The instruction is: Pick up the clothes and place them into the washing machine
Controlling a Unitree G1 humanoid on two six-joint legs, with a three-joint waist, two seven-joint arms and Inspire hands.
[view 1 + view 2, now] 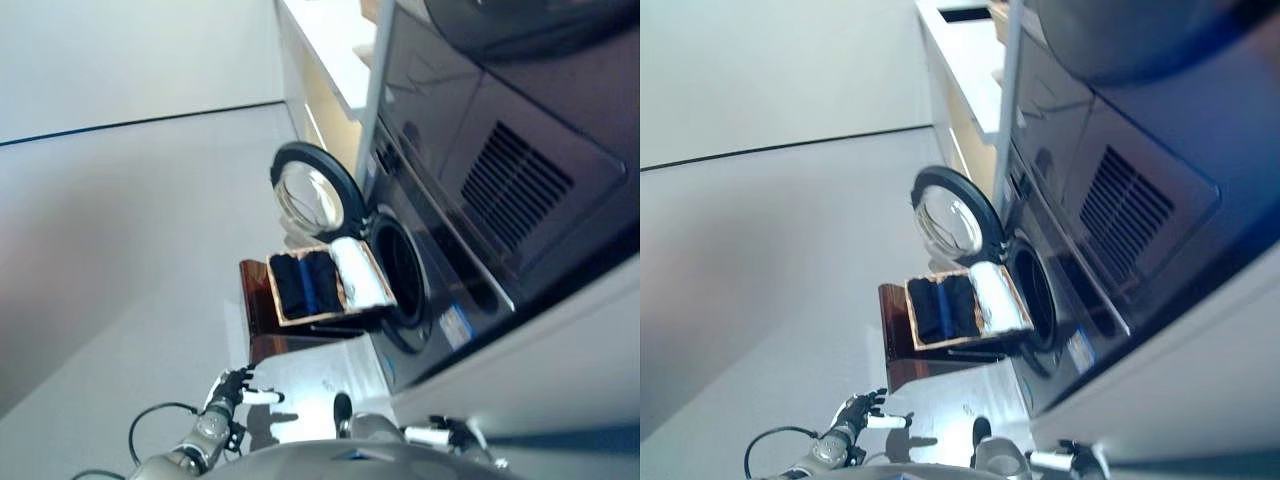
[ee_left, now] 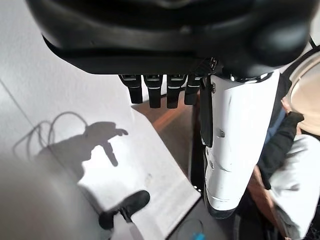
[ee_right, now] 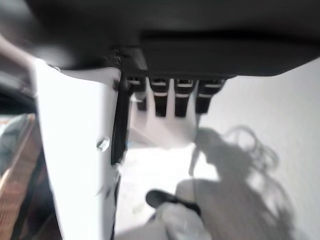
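Meanwhile, the clothes (image 1: 322, 284) lie in a shallow brown-rimmed basket (image 1: 277, 301) that rests on a dark wooden stand (image 1: 262, 300) just beside the washing machine (image 1: 470, 230); a dark blue garment (image 1: 303, 282) fills most of the basket, and a white garment (image 1: 358, 273) lies at the end nearest the drum opening (image 1: 400, 272); the round door (image 1: 312, 190) stands swung open beside the basket; both hands are low and well apart from the clothes, over the pale floor (image 1: 120, 230); the left hand (image 1: 232, 388) holds nothing, its fingers (image 2: 160, 90) straight and side by side, its white-covered thumb (image 2: 232, 145) standing out from them; the right hand (image 1: 452, 435) is likewise empty, its fingers (image 3: 172, 97) hanging straight in a row, with the white thumb (image 3: 75, 150) beside them; nothing is pinched in either hand.
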